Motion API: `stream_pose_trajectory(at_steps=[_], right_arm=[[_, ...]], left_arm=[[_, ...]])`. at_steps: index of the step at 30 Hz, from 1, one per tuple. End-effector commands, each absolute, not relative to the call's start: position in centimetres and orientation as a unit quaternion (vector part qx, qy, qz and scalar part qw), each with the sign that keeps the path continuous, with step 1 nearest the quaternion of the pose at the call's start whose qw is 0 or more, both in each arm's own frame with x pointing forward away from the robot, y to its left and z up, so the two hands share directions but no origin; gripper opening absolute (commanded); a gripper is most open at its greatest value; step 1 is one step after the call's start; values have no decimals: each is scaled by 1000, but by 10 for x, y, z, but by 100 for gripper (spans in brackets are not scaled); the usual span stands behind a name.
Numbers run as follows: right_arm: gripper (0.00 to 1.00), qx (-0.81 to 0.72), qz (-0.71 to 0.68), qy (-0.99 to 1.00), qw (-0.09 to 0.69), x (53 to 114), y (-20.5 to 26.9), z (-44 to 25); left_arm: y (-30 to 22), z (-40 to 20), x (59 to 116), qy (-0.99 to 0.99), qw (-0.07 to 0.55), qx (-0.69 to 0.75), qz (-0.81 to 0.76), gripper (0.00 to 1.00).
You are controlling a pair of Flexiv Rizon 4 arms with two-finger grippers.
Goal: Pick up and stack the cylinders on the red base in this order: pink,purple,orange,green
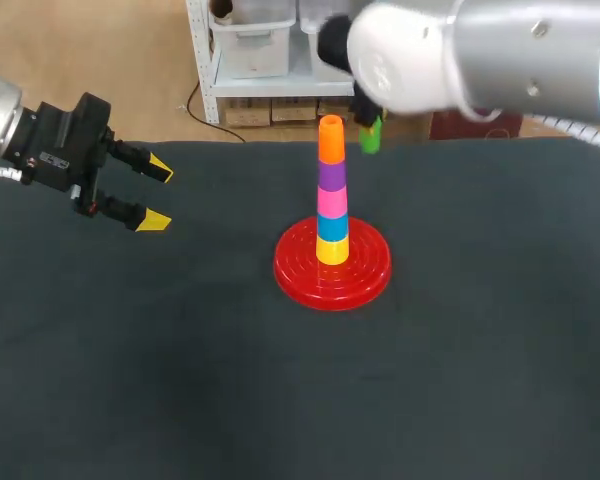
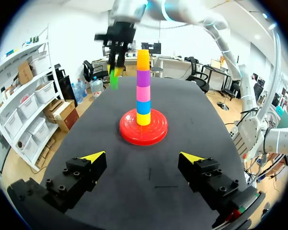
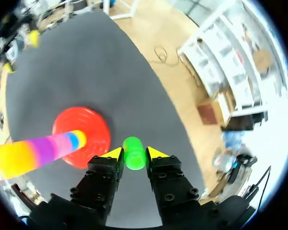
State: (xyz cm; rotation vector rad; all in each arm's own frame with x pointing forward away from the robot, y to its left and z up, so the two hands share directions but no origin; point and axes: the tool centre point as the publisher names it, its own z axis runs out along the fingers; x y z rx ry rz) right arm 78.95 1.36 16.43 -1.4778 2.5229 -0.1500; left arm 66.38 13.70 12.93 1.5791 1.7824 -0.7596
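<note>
Green cylinder [image 3: 134,153]: likely light, rigid, slick plastic; best gripped across its round sides. Hangs clamped so in the right jaws, near the orange cylinder [image 1: 331,140] topping the stack on the red base [image 1: 365,272]. Left jaws open, empty, well apart over the counter [image 1: 480,380].

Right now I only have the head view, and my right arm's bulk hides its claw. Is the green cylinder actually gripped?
Observer: Yes. In the right wrist view the right claw has both yellow tips pressed against the green cylinder from two sides.
Operator: Is it over the stack yet?
Observer: No. That view shows it above bare table beside the red base, with the stack off to one side of the claw.
Operator: Does it stick out below the claw?
Observer: Yes. The left wrist view shows its lower end poking out underneath.
</note>
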Motion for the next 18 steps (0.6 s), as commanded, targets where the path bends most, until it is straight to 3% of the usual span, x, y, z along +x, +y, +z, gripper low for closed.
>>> stream_pose_trajectory(at_steps=[1,8,18], right_arm=[[0,-537,-49,826,167,741,16,253],[0,-594,-18,791,147,706,36,308],[0,-637,14,768,66,685,53,312]], left_arm=[[138,129,662,676,318,599,-287,100],[138,129,662,676,318,599,-287,100],[138,129,662,676,318,599,-287,100]])
